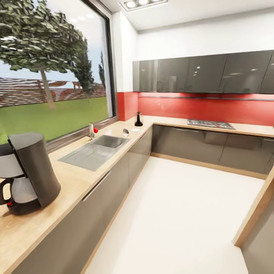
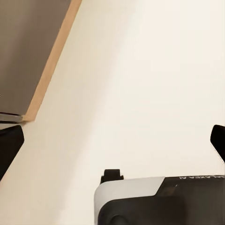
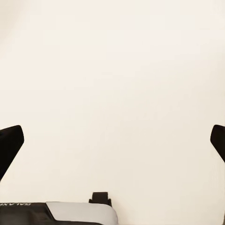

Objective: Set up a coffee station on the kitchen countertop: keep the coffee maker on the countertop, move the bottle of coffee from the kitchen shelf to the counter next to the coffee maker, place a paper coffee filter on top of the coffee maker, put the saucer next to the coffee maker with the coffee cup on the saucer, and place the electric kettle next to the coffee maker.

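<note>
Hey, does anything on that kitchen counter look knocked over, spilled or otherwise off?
Nothing stands out. The black coffee maker stands upright on the wooden countertop, and the small dark kettle sits upright in the far corner. No spills visible.

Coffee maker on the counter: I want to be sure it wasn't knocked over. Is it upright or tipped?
Upright. The coffee maker stands on its base on the wooden countertop, its glass carafe seated level beneath the body.

Countertop (image 1: 72, 182) looked light wood, matt. Coffee maker (image 1: 30, 173) had dark, faintly satin plastic body and clear glass carafe. Sink (image 1: 97, 150) was brushed metal. Upper cabinets (image 1: 201, 72) were glossy dark grey, reflective. Backsplash (image 1: 198, 108) was smooth red. Floor (image 1: 175, 220) was pale, matt.
</note>
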### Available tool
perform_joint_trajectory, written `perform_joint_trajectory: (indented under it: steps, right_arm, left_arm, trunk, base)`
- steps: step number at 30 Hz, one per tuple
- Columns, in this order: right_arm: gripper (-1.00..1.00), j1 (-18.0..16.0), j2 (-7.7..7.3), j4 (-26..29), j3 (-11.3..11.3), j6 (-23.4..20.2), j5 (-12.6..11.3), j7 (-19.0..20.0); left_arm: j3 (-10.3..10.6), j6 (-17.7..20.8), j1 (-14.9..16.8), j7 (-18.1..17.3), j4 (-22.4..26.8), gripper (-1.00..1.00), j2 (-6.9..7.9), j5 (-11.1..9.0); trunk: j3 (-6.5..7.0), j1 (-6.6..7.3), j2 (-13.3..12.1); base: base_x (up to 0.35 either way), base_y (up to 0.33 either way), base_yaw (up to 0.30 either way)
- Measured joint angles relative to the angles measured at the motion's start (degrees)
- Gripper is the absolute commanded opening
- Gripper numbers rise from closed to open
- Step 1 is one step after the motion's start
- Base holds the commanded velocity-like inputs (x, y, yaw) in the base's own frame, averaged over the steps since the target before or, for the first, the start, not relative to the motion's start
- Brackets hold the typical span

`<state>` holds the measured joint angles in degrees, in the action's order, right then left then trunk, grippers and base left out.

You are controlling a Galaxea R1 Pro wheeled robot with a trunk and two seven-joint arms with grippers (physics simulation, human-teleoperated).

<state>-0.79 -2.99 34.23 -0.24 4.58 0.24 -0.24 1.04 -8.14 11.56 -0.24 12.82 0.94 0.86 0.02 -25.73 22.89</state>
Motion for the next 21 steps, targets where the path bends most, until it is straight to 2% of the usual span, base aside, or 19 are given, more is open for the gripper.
perform_joint_trajectory:
  steps: [5, 14, 21]
  right_arm:
    - [1.0, 0.01, 0.07, -0.05, 0.0, -0.01, 0.05, 0.0]
    - [1.0, 0.01, 0.08, -0.08, 0.0, -0.01, 0.08, 0.0]
    - [1.0, 0.01, 0.01, -0.07, -0.05, 0.06, 0.04, 0.0]
  left_arm:
    - [-0.09, 0.0, -0.06, 0.0, -0.01, 1.0, 0.01, -0.24]
    - [-0.11, -0.01, -0.06, 0.0, -0.02, 1.0, 0.01, -0.25]
    - [-0.08, -0.01, -0.03, 0.0, -0.02, 1.0, 0.01, -0.11]
  trunk:
    - [0.0, 0.0, 0.0]
    - [0.0, 0.0, 0.0]
    - [0.0, 0.0, 0.0]
  base:
    - [0.308, -0.155, 0.199]
    - [0.332, -0.068, 0.02]
    - [0.321, -0.143, 0.001]
